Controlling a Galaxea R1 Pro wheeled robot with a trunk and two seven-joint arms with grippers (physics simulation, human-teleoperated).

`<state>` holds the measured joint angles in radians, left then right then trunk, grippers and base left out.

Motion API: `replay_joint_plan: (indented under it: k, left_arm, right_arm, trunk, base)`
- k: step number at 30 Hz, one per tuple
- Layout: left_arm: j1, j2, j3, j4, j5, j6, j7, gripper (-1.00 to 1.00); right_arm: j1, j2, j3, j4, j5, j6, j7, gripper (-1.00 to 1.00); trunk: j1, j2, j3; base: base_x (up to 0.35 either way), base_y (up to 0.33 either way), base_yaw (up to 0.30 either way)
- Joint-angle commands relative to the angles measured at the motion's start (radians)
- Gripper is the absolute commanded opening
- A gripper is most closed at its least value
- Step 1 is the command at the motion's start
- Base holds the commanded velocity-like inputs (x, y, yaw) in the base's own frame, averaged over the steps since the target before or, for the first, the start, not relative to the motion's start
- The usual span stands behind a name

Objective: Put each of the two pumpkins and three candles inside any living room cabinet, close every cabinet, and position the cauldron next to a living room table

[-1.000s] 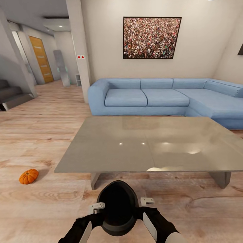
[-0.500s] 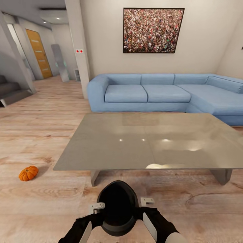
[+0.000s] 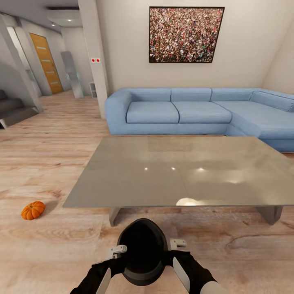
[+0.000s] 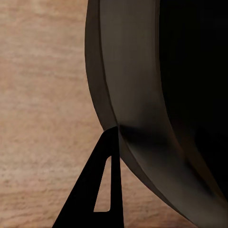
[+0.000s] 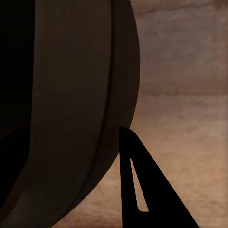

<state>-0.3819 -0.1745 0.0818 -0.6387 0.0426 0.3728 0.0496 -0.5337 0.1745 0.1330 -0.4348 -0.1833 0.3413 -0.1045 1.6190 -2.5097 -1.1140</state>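
**A:** Starting at the left, what is there?

**B:** One small round orange ribbed pumpkin (image 3: 33, 210) lies on the pale wooden plank floor (image 3: 49, 159), well left of the coffee table and outside any cabinet. That one is not yet stowed.

**A:** And in the middle?

**B:** The black round-bellied cauldron (image 3: 142, 251) hangs low between the two arms, mouth towards the camera. The left gripper (image 3: 117, 250) sits against its left flank and the right gripper (image 3: 178, 243) against its right. In the left wrist view one dark finger (image 4: 102, 190) touches the cauldron's curved wall; the right wrist view has the same, a finger (image 5: 142, 190) at the rim. I judge both sets of jaws clamped on the cauldron, one on each side.

**A:** How near is it to the table?

**B:** The large low rectangular table with the glossy grey-beige glass surface (image 3: 179, 171) stands just ahead, its near edge close above the cauldron. I'd say the cauldron step is almost finished; it only needs setting down there.

**A:** Further right?

**B:** A light blue corner sofa (image 3: 196, 112) behind the table. So the pumpkin, at least, remains to be put away.
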Motion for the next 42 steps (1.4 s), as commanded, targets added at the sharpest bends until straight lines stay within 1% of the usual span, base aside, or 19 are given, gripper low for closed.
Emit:
replay_joint_plan:
  k: [1, 5, 12, 20, 34, 35, 40, 42]
  left_arm:
    - [0.000, 0.001, 0.013, 0.001, 0.068, 0.000, -0.004, -1.00]
    - [0.000, 0.001, 0.013, 0.001, 0.068, 0.000, -0.004, -1.00]
    - [0.000, 0.001, 0.013, 0.001, 0.068, 0.000, -0.004, -1.00]
    - [0.000, 0.001, 0.013, 0.001, 0.068, 0.000, -0.004, -1.00]
    - [0.000, 0.001, 0.013, 0.001, 0.068, 0.000, -0.004, -1.00]
    - [0.000, 0.001, 0.013, 0.001, 0.068, 0.000, -0.004, -1.00]
    - [0.000, 0.001, 0.012, 0.001, 0.107, 0.000, -0.002, -1.00]
    - [0.000, 0.002, 0.012, 0.001, 0.117, 0.000, -0.002, -1.00]
  right_arm:
    - [-0.001, 0.000, -0.005, -0.005, -0.013, -0.077, 0.080, -1.00]
    - [-0.002, 0.000, -0.005, -0.005, -0.013, -0.077, 0.080, -1.00]
    - [-0.001, 0.000, -0.005, -0.005, -0.013, -0.077, 0.081, -1.00]
    - [-0.001, 0.000, -0.005, -0.005, -0.013, -0.077, 0.081, -1.00]
    - [-0.001, 0.000, -0.005, -0.005, -0.013, -0.077, 0.080, -1.00]
    - [-0.001, 0.000, -0.005, -0.005, -0.013, -0.077, 0.080, 1.00]
    - [-0.001, 0.000, -0.005, -0.005, -0.013, -0.077, 0.081, 1.00]
    - [-0.001, 0.000, -0.006, -0.005, -0.013, -0.077, 0.081, 1.00]
  trunk:
    - [0.000, 0.000, 0.000]
    - [0.000, 0.000, 0.000]
    - [0.000, 0.000, 0.000]
    - [0.003, -0.002, -0.031]
    - [0.003, -0.002, -0.031]
    - [0.003, -0.002, -0.031]
    - [0.003, -0.002, -0.031]
    - [0.003, -0.002, -0.031]
  base:
    - [0.279, 0.000, 0.000]
    - [0.194, 0.000, 0.000]
    - [0.020, 0.000, 0.000]
    - [0.000, 0.000, 0.000]
    - [0.000, 0.000, 0.000]
    - [0.000, 0.000, 0.000]
    - [0.000, 0.000, 0.000]
    - [0.000, 0.000, 0.000]
